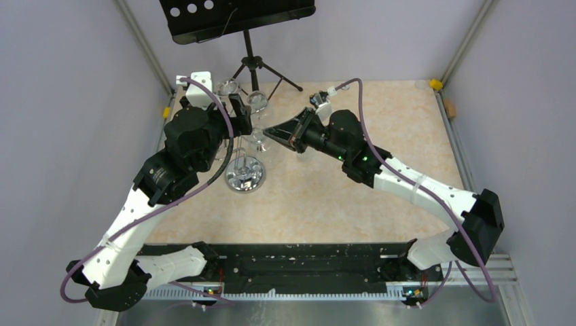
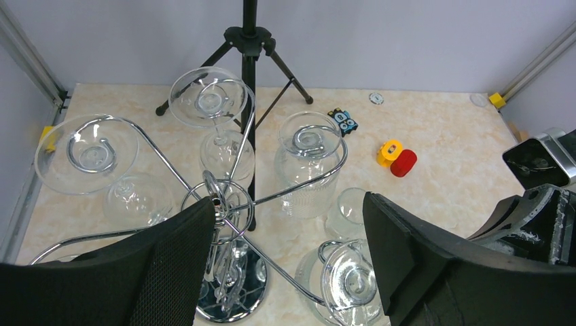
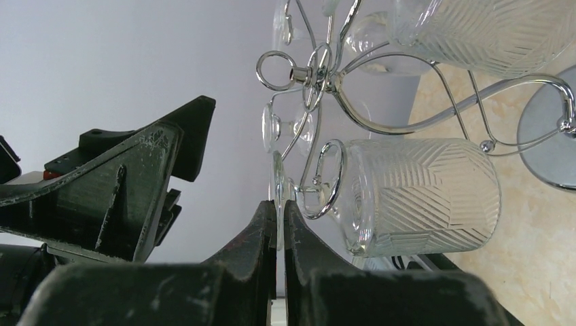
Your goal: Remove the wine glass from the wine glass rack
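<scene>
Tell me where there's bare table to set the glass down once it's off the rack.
Widest free patch: the table between the rack base, the right arm and the near rail. Also bare beyond the right arm, toward the far right corner. Crowded: far left, around the rack, hanging glasses and music stand legs.

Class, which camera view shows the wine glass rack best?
Left wrist: the wine glass rack shows hub, loop arms and mirrored base from above. Top external shows mainly its base; right wrist gives a cropped, sideways close-up.
</scene>
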You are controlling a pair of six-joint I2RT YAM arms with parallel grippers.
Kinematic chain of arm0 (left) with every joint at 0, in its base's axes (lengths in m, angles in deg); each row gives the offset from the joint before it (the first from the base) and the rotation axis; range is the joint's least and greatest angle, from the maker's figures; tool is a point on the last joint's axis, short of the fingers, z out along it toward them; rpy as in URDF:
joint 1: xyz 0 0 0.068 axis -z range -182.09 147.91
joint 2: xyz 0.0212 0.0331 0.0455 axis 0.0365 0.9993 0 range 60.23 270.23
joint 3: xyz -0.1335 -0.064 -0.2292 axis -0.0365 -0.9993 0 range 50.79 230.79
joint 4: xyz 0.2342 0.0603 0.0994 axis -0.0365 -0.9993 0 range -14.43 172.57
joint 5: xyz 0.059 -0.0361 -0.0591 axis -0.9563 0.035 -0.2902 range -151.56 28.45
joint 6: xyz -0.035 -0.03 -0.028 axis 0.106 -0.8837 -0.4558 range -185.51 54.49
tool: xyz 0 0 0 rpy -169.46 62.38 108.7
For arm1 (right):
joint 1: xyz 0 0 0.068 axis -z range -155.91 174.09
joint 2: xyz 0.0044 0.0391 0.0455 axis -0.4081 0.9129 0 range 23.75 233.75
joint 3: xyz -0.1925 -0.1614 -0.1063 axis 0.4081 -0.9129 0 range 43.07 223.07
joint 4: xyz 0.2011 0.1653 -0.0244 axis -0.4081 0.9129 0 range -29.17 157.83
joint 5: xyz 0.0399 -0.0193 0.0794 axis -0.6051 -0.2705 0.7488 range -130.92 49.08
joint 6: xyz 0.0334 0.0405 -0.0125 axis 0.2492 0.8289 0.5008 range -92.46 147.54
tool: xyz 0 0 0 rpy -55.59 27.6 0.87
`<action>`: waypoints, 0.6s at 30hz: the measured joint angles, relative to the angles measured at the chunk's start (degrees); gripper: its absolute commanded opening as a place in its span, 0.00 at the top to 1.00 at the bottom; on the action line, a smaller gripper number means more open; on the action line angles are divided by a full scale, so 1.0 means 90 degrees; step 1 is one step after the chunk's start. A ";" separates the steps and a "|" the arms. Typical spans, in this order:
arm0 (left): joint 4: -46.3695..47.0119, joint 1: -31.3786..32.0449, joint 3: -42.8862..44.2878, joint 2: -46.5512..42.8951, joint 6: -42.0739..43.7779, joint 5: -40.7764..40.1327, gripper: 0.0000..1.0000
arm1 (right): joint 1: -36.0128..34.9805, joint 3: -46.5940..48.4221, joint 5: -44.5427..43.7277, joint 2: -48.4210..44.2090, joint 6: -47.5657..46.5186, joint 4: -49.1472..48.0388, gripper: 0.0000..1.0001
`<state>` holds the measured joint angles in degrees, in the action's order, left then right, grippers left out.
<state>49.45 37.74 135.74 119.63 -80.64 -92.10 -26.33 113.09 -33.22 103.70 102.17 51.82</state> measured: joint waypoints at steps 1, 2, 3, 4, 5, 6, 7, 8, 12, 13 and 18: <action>-0.0002 0.0000 0.0000 0.0000 0.0000 -0.0002 0.16 | 0.0000 0.0000 0.0032 0.0002 0.0002 0.0000 1.00; 0.0000 0.0000 0.0000 0.0000 0.0000 -0.0010 0.16 | 0.0000 0.0000 0.0061 0.0005 0.0002 -0.0002 1.00; -0.0002 -0.0002 0.0000 0.0000 0.0000 -0.0015 0.16 | 0.0000 0.0000 0.0085 0.0010 0.0005 -0.0012 1.00; -0.0002 -0.0002 0.0000 0.0000 0.0000 -0.0015 0.16 | 0.0000 0.0000 0.0119 0.0029 0.0007 -0.0041 1.00; -0.0002 -0.0002 0.0000 0.0000 0.0000 -0.0017 0.16 | 0.0000 0.0005 0.0168 0.0061 0.0017 -0.0095 1.00; -0.0005 -0.0007 0.0000 0.0000 0.0000 -0.0017 0.16 | 0.0000 0.0010 0.0209 0.0102 0.0029 -0.0151 1.00; -0.0005 -0.0007 0.0000 0.0000 0.0000 -0.0019 0.16 | 0.0000 0.0027 0.0265 0.0163 0.0046 -0.0231 1.00; -0.0005 -0.0007 0.0000 0.0000 0.0000 -0.0024 0.16 | 0.0000 0.0044 0.0308 0.0214 0.0056 -0.0255 1.00; -0.0015 -0.0007 0.0000 -0.0007 0.0000 -0.0044 0.16 | 0.0000 0.0240 0.0488 0.0551 0.0131 -0.0391 1.00; -0.0015 -0.0007 -0.0002 -0.0017 0.0000 -0.0044 0.16 | 0.0000 0.0287 0.0498 0.0614 0.0153 -0.0418 1.00; -0.0041 -0.0007 -0.0049 -0.0141 0.0002 -0.0063 0.16 | 0.0000 0.0539 0.0478 0.0901 0.0219 -0.0520 1.00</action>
<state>49.08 37.67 135.30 118.36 -80.62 -92.67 -26.33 117.95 -28.91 111.81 104.14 47.14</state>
